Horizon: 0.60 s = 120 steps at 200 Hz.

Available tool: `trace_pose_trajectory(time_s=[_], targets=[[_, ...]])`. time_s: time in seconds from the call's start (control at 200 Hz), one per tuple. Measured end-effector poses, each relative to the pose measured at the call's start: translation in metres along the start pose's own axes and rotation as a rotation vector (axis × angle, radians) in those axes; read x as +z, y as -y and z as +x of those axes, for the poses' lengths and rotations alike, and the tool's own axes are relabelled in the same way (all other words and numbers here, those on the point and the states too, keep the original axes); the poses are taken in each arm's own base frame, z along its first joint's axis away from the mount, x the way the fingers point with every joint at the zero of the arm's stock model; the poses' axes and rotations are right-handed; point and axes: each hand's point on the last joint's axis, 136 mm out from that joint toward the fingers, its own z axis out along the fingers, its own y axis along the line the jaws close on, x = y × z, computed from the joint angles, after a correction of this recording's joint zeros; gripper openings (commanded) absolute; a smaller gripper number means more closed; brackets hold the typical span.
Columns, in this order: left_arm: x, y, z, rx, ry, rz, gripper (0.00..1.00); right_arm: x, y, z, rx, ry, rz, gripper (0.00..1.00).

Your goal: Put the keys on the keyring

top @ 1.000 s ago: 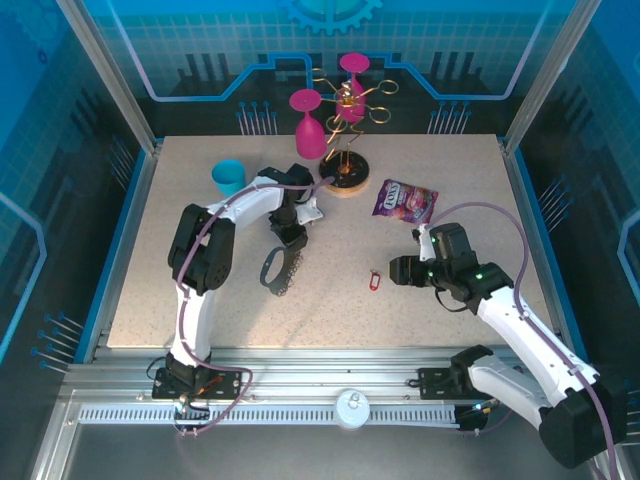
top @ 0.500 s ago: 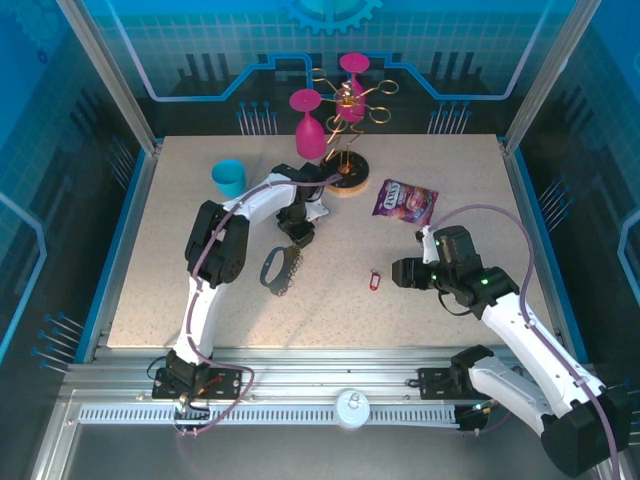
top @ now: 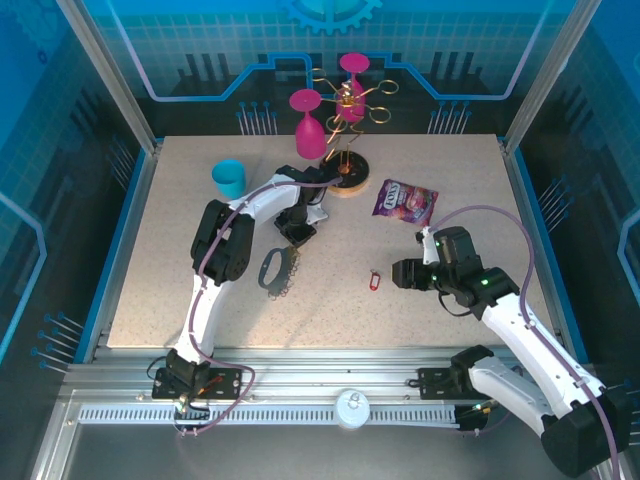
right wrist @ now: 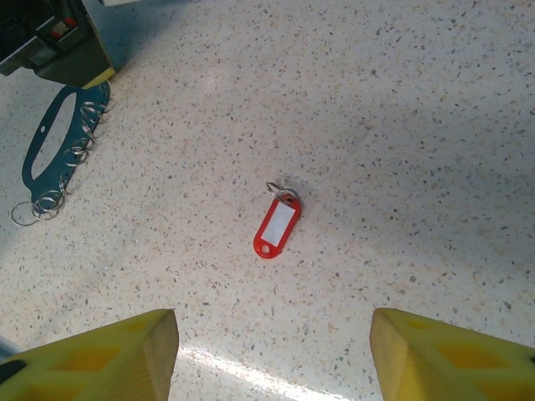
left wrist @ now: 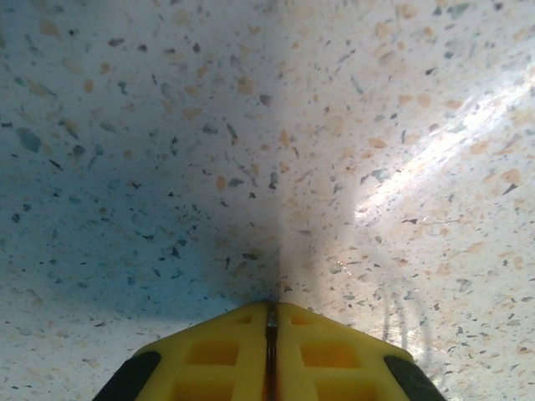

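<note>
Speckled bench: the keys lie ahead of the parted right jaws. Left jaws are closed on one end of the keyring.

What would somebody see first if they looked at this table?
Probably the two bright pink goblets, upside down by the gold wire rack at the table's far edge. Next comes the tiny red key tag, lying alone near the middle of the table, right in front of the right tool, whose jaws stand open.
</note>
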Motion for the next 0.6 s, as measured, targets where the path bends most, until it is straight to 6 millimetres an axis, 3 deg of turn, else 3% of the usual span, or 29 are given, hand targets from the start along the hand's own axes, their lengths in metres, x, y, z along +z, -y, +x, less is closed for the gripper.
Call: trace_pose_trajectory(time_s=[0.165, 0.305, 0.435, 0.6], targets=[[-0.005, 0.000, -0.001, -0.005, 0.013, -0.003, 0.00, 0.002, 0.001, 0.003, 0.004, -0.008, 0.002, 0.63], [-0.024, 0.002, -0.001, 0.003, 0.059, -0.017, 0.00, 0.002, 0.001, 0.003, 0.004, -0.008, 0.002, 0.63], [-0.062, 0.009, -0.003, 0.019, 0.150, -0.043, 0.00, 0.002, 0.001, 0.003, 0.004, -0.008, -0.001, 0.62], [-0.128, 0.019, -0.008, 0.034, 0.338, -0.061, 0.00, 0.003, 0.000, 0.002, 0.004, -0.011, -0.005, 0.62]])
